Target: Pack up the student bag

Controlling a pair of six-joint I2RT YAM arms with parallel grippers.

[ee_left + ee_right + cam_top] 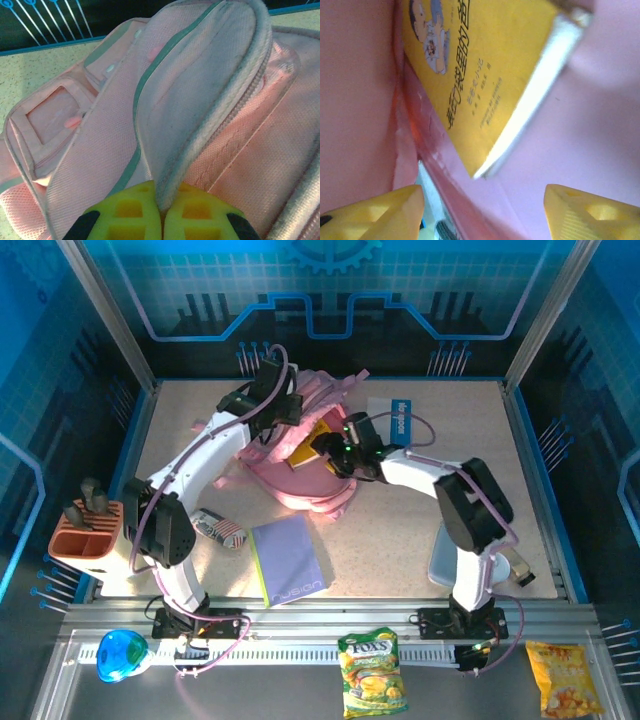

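Front rail: green sweets packet (372,672), yellow snack bag (563,692), blue round item (120,655).

Near surface (400,540): purple notebook (290,558), with a flag-pattern pouch (220,529) just to its left. Orange holder (88,535) at the left edge.

Mid-surface: student bag (300,485) lies at centre, between the two arms.
- At its far-left top, the left gripper (280,405) has its fingers (125,215) clamped on the bag's zip-edged flap (210,100), which stands up from the body.
- At the opening, the right gripper (335,452) has its jaws wide apart and holds nothing. A yellow book (485,75) lies just beyond them, against the pink lining.

Far: blue card (393,412) lies flat to the right of the bag.
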